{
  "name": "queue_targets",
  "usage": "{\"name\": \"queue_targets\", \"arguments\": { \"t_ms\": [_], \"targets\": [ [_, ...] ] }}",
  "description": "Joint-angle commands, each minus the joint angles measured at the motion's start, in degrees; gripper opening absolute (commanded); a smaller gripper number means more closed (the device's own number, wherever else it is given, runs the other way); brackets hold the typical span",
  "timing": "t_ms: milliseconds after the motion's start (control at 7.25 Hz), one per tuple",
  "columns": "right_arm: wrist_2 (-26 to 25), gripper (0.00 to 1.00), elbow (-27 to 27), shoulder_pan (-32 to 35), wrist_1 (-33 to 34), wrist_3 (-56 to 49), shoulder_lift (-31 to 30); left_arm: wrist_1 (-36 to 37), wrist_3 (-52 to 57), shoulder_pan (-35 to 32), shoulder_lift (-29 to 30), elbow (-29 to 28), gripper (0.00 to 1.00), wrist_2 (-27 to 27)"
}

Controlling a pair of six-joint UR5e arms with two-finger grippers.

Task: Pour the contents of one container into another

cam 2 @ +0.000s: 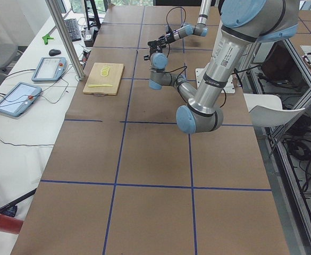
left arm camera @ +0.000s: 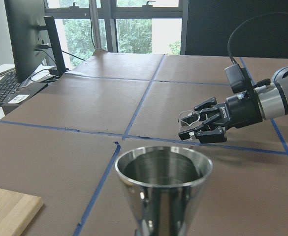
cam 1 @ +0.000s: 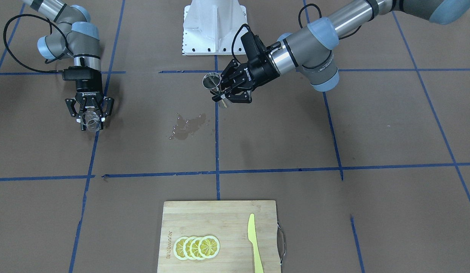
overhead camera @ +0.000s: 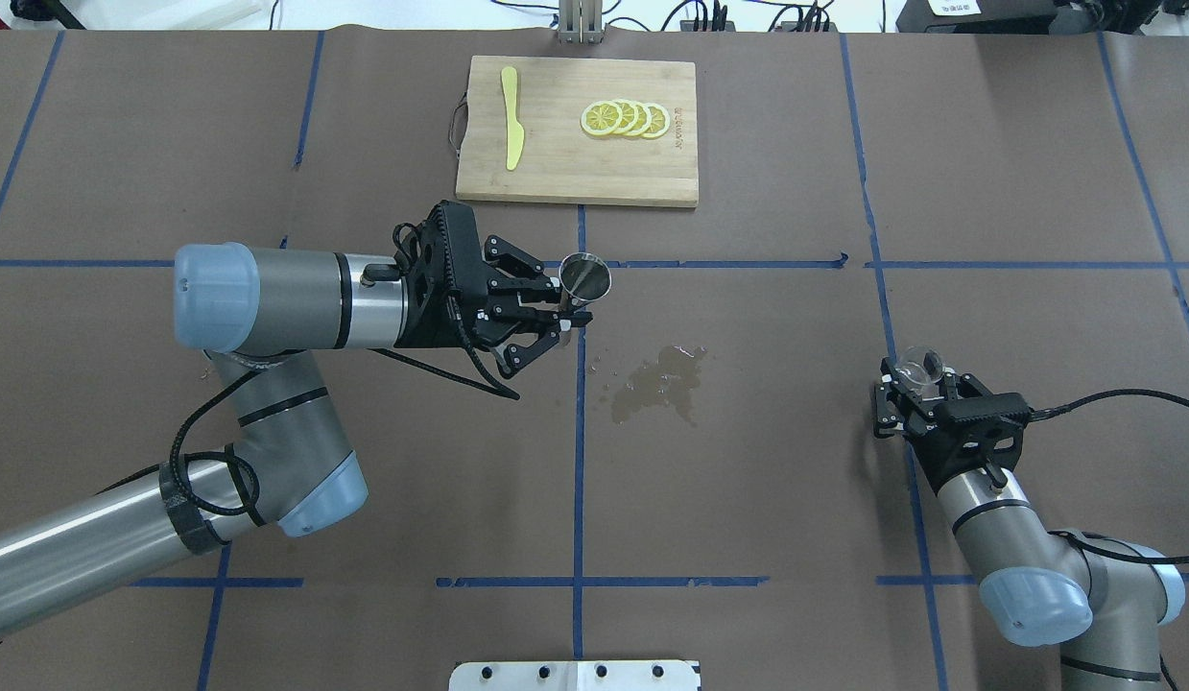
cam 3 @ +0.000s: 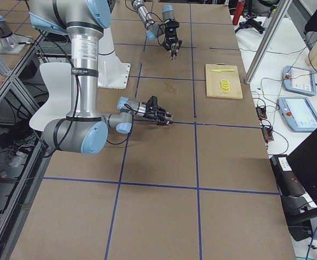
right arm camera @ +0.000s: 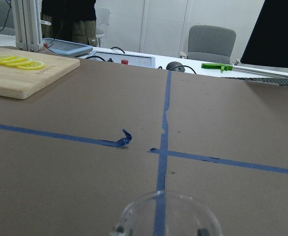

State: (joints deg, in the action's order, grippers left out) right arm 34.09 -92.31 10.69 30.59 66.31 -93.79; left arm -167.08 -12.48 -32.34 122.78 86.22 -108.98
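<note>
The jigger (overhead camera: 585, 276) is being pinched by the left hand (overhead camera: 562, 317), at 10 o'clock from the puddle (overhead camera: 656, 382); the glass cup (overhead camera: 915, 369), half hidden, is being clasped by the right hand (overhead camera: 906, 386) at 3 o'clock.

The brown paper-covered table (overhead camera: 748, 480), gridded with blue tape lines, bears a rectangular bamboo cutting board (overhead camera: 565, 173) and a wet puddle (overhead camera: 661, 382).

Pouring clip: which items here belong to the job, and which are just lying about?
Job: glass cup, held by right gripper; steel jigger, held by left gripper.
Lying about: cutting board, lemon slices, yellow knife, wet patch.
</note>
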Motion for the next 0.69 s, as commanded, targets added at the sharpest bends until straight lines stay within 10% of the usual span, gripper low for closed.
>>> {"name": "queue_targets", "arguments": {
  "t_ms": [0, 551],
  "targets": [
    [-0.1, 0.4, 0.1, -0.2, 0.0, 0.1, 0.1, 0.0, 0.0, 0.0, 0.0, 0.0, 0.0, 0.0],
    [-0.3, 0.57, 0.1, -0.4, 0.0, 0.1, 0.0, 0.0, 0.0, 0.0, 0.0, 0.0, 0.0, 0.0]
  ]
}}
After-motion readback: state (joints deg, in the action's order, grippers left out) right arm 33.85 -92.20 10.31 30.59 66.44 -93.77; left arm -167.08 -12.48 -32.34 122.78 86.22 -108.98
